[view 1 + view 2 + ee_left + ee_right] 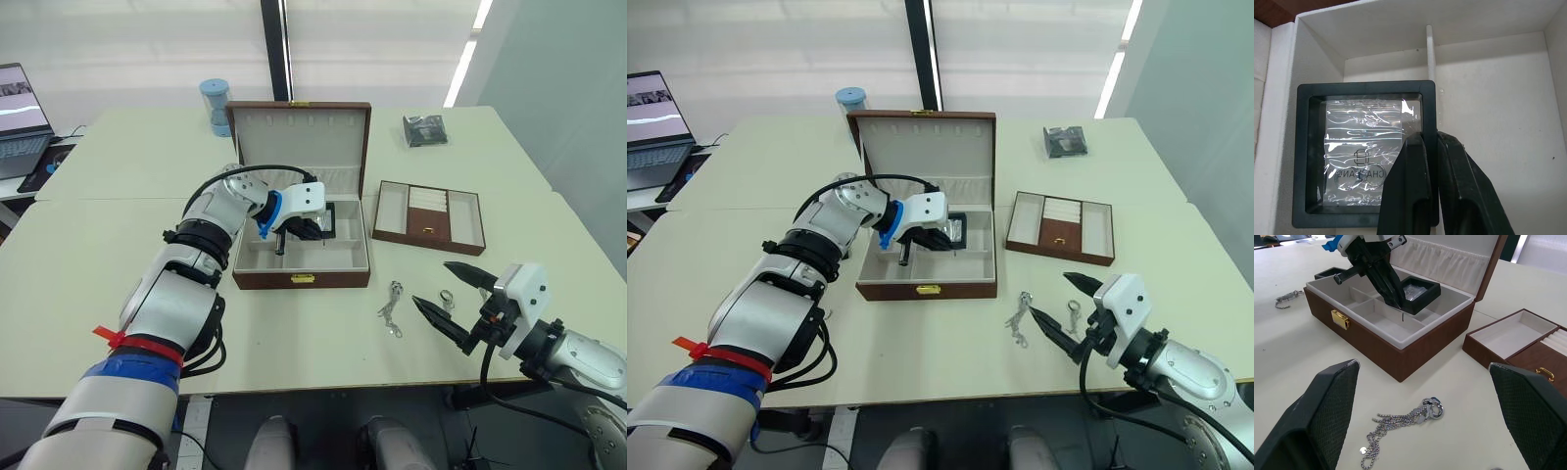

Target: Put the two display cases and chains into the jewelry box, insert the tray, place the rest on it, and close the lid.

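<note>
The jewelry box (265, 280) stands open mid-table, its lid (299, 132) upright. My left gripper (1430, 134) reaches into the box and is shut on the frame edge of a black display case (1361, 147), which rests tilted in the back right compartment. A second black case (1327, 272) lies on the table left of the box, with a short chain (1284, 299) near it. More silvery chains (392, 308) lie in front of the box. Just right of them, my right gripper (431, 283) hovers wide open and holds nothing. The tray (429, 215) sits right of the box.
A small ring (447, 298) lies between my right fingers on the table. A dark crinkly packet (424, 129) sits at the back right, a blue-capped cylinder (215, 106) behind the box's left corner, and a laptop (20, 117) at the far left.
</note>
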Robot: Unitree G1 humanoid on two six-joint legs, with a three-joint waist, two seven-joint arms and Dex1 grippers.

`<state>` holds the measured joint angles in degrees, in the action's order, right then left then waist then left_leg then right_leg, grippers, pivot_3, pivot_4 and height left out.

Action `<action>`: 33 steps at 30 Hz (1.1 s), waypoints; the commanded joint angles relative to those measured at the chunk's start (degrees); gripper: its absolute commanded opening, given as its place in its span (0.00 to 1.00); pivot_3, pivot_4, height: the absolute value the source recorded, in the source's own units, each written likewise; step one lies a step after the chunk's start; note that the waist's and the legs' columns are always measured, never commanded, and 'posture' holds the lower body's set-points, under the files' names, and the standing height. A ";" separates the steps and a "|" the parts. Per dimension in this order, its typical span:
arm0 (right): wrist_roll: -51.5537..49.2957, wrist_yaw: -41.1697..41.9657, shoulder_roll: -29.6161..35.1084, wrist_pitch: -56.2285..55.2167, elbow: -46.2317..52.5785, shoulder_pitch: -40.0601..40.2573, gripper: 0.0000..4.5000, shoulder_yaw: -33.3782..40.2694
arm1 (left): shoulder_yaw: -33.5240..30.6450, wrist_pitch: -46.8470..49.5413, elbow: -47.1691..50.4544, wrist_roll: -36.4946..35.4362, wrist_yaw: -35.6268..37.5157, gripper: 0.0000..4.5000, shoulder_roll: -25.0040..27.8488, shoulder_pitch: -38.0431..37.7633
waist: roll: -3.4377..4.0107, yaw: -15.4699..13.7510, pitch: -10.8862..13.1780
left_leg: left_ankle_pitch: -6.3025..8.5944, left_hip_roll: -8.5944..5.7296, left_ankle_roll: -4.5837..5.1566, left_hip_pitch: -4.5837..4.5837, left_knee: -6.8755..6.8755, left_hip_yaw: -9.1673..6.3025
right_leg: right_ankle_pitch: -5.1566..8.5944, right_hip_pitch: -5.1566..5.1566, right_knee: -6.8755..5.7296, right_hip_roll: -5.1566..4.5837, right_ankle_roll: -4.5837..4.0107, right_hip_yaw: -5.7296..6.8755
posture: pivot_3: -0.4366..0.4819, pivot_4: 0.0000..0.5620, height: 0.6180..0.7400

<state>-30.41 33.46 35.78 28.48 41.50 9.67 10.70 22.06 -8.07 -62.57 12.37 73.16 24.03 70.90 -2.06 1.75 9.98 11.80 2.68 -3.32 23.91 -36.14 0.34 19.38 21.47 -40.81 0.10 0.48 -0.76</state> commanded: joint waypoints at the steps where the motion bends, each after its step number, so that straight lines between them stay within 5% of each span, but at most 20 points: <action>1: -0.35 0.10 0.19 -0.71 1.06 -0.55 1.00 0.93 | -2.00 -0.82 0.33 -0.39 -0.96 0.14 -0.02 1.90 | 0.00 0.00 0.00 | 0.00 0.00 0.00 0.00 0.00 0.00 | 0.00 0.00 0.00 0.00 0.00 0.00 | 0.48 0.27 1.00; 14: -0.48 0.33 0.22 -0.49 0.82 -0.96 1.00 0.68 | -3.69 -0.95 0.50 -0.78 -0.67 0.99 -0.43 2.08 | 0.00 0.01 0.00 | 0.00 0.00 0.00 -0.01 0.00 0.00 | 0.00 0.00 -0.01 0.00 0.00 0.00 | 0.48 0.27 1.00; 26: -1.92 0.84 0.12 -0.33 -0.07 -1.12 1.00 2.01 | -12.27 8.35 4.93 -10.39 5.75 0.99 0.00 0.44 | 0.00 0.02 0.00 | 0.00 0.00 0.00 -0.01 -0.01 0.00 | 0.00 -0.01 -0.01 0.00 0.00 0.01 | 0.48 0.27 1.00; 33: -4.76 6.51 3.72 -1.09 -6.95 -0.57 1.00 9.80 | -21.07 30.17 27.85 -22.99 9.58 0.99 6.88 -11.75 | 0.04 0.35 -0.02 | -0.01 0.08 -0.02 -0.11 0.01 -0.06 | 0.00 0.00 -0.07 -0.01 -0.01 -0.09 | 0.48 0.27 1.00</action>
<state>-33.85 38.21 38.49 28.45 35.06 9.63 17.54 3.72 17.47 -40.70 -7.39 83.11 29.24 60.28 -2.02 2.10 9.96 11.79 2.77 -3.34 23.78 -36.13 0.24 19.38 21.44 -40.88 0.10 0.47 -0.82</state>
